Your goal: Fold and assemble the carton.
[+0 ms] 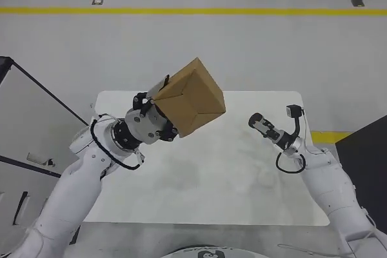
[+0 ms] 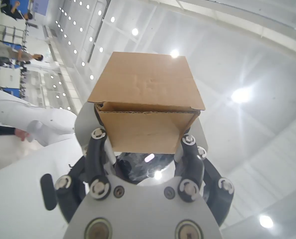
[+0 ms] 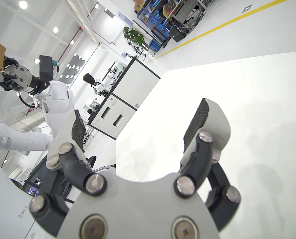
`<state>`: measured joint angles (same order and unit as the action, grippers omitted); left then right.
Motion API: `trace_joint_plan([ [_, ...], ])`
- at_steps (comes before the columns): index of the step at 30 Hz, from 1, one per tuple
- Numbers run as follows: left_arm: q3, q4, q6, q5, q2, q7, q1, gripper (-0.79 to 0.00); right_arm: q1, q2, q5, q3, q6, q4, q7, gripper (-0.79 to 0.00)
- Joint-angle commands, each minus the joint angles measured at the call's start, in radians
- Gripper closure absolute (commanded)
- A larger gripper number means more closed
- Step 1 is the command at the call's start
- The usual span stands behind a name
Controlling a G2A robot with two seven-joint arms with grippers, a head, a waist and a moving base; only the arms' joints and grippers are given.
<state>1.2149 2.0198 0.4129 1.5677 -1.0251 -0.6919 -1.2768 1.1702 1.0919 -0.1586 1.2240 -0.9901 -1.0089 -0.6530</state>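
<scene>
While the left gripper [image 2: 141,135], upper left of centre in the top view, clamps its fingers [image 2: 81,125] on the tilted, box-shaped brown carton [image 1: 192,97] above the white worktop [image 1: 213,187], the right gripper [image 1: 253,120], at right, hovers with fingers spread, holding nothing.

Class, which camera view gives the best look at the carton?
The top view: the whole carton shows, held above the table by the left gripper. The left wrist view shows one end and one side up close; the right wrist view catches a corner at its edge.
</scene>
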Motion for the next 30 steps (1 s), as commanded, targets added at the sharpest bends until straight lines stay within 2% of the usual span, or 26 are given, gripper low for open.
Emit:
trace_joint_plan([
  [1,-0.013,0.006,0.043,0.043,-0.003,0.013,0.007,0.0,0.0,0.0,0.0,0.0,0.0,0.0,0.0,-0.785],
  [11,-0.016,0.006,0.03,0.032,-0.015,0.007,0.016,0.0,0.0,0.0,0.0,0.0,0.0,0.0,0.0,-0.785],
  [16,-0.043,-0.053,-0.01,-0.008,-0.024,-0.175,0.019,0.0,0.0,0.0,0.0,0.0,0.0,0.0,0.0,-0.785],
  [21,-0.098,-0.13,-0.021,0.013,-0.042,-0.369,0.058,0.0,0.0,0.0,0.0,0.0,0.0,0.0,0.0,-0.785],
  [30,-0.104,-0.143,-0.022,0.011,-0.044,-0.383,0.064,0.0,0.0,0.0,0.0,0.0,0.0,0.0,0.0,-0.785],
])
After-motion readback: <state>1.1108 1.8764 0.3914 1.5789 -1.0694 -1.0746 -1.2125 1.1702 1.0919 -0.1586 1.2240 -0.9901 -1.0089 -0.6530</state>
